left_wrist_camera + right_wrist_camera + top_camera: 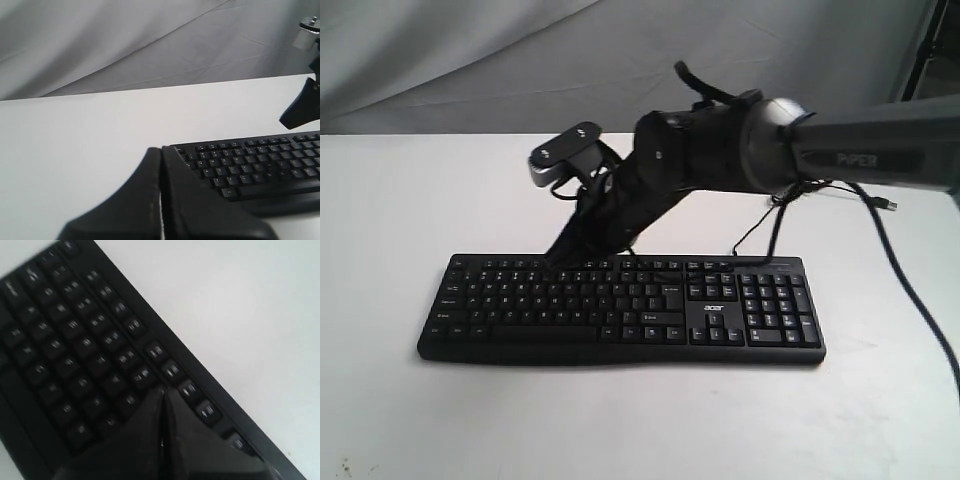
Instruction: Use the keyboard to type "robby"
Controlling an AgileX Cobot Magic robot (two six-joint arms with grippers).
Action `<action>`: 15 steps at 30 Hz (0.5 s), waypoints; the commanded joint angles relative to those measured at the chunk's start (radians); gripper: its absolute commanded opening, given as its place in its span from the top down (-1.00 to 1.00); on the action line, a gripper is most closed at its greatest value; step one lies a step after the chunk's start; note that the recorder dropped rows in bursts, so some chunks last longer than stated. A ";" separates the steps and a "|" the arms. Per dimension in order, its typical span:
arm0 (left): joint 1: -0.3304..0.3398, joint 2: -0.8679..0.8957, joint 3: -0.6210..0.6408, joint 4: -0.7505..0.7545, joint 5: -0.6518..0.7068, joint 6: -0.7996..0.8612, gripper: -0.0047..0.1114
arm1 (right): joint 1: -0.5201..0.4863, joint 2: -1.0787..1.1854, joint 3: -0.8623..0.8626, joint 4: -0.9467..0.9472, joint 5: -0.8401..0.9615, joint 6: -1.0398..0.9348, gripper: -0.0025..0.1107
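Keyboard: the keyboard [620, 310] lies flat on the white table [400, 200], its long side running across the exterior view, with the number pad and acer logo toward the right end.
Cable: a thin black cable [760, 235] leaves the keyboard's back edge near the number pad.
Right gripper: the right gripper [554, 260] reaches across from the right and slants down, its tip over the upper key rows left of the keyboard's middle.
Right jaws: pressed together, holding nothing.
Contact: the pictures do not show whether the tip touches a key.
Left gripper: the left gripper [161, 149] is off the keyboard's end opposite the number pad, over bare table and clear of the keys.
Left jaws: closed to a thin slit, empty.
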 commanded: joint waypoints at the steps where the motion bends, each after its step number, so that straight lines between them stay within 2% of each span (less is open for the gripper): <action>1: -0.006 -0.003 0.004 0.005 -0.007 -0.003 0.92 | -0.028 -0.012 0.052 0.001 -0.005 0.013 0.96; 15: -0.006 -0.003 0.004 0.005 -0.007 -0.003 0.92 | -0.025 0.032 0.053 0.016 -0.026 0.013 0.96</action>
